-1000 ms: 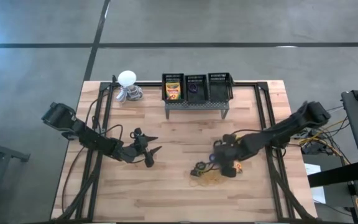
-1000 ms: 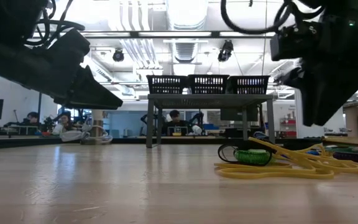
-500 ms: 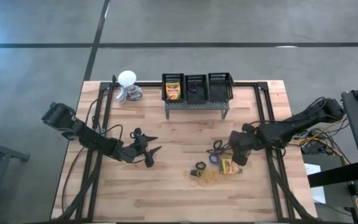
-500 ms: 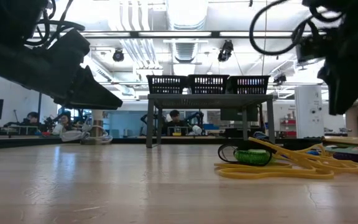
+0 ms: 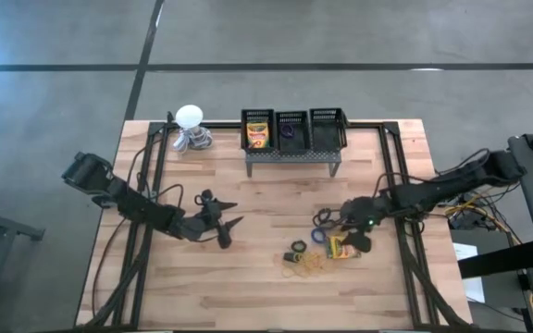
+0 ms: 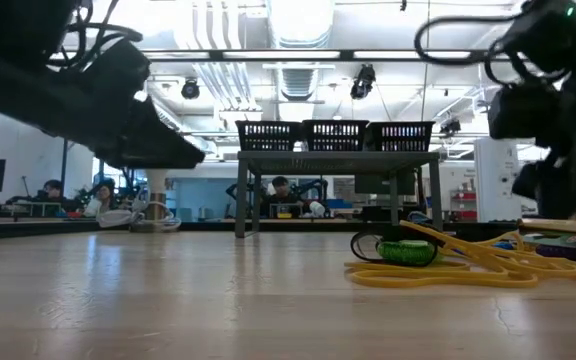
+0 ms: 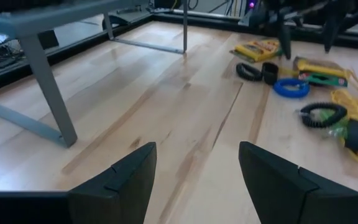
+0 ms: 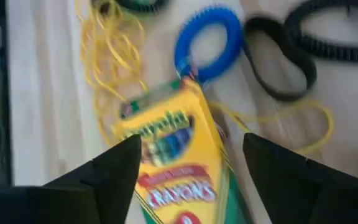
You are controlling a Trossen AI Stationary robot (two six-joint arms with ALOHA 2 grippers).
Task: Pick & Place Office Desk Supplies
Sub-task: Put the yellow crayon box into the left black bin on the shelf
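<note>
A yellow-and-green crayon box (image 8: 173,165) lies flat on the table, also visible from above (image 5: 340,248). My right gripper (image 8: 191,146) (image 5: 357,231) hovers over it, open, one finger on each side and clear of it. Around the box lie a blue ring (image 8: 209,40), black rings (image 8: 278,59), a green ring (image 6: 406,250) and tangled yellow rubber bands (image 5: 305,265). A second crayon box (image 7: 258,47) lies near the rings. A third crayon box (image 5: 258,137) sits in the left basket. My left gripper (image 5: 232,224) waits, open, at the table's left-middle.
Three black mesh baskets (image 5: 294,129) stand in a row on a grey stand at the far middle of the table. A white ball-shaped object on a coiled grey base (image 5: 190,129) sits at the far left. Bare wood lies between the two grippers. People sit in the room beyond.
My right gripper has moved from over the pile a little toward the table's right edge and turned, uncovering the crayon box it had hidden from above. It stays open. The supplies have not moved.
</note>
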